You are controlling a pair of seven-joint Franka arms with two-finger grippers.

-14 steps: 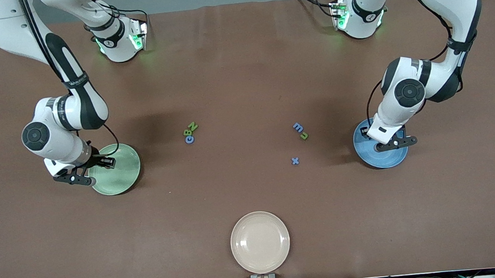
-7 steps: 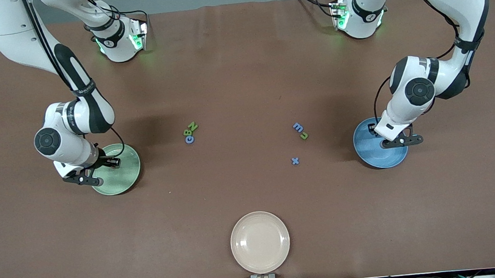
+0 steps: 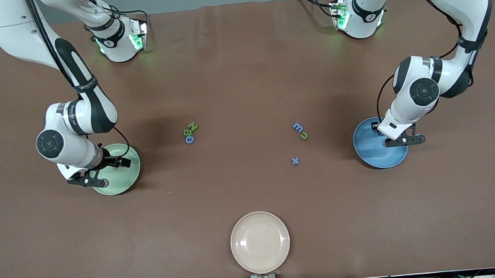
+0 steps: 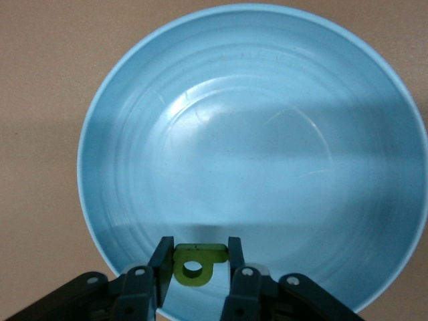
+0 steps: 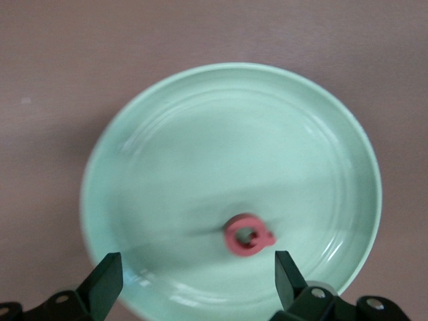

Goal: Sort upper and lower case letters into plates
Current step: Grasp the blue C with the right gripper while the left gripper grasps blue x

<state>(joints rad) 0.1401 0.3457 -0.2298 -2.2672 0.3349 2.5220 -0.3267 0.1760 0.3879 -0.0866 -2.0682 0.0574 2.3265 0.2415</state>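
The mint green plate lies toward the right arm's end of the table. My right gripper hangs open over it. A pink-red letter lies in this plate, free of the fingers. The blue plate lies toward the left arm's end. Over this plate, near its rim, my left gripper is shut on a green letter. Loose letters lie between the plates: a green and blue cluster, a blue and green pair, and a blue x.
A cream-beige plate sits at the table edge nearest the front camera. The two arm bases stand along the edge farthest from it. Brown table surface surrounds the letters.
My right gripper has moved in over the green plate and opened, letting go of the pink-red letter. My left gripper has shifted slightly over the blue plate, still holding the green letter.
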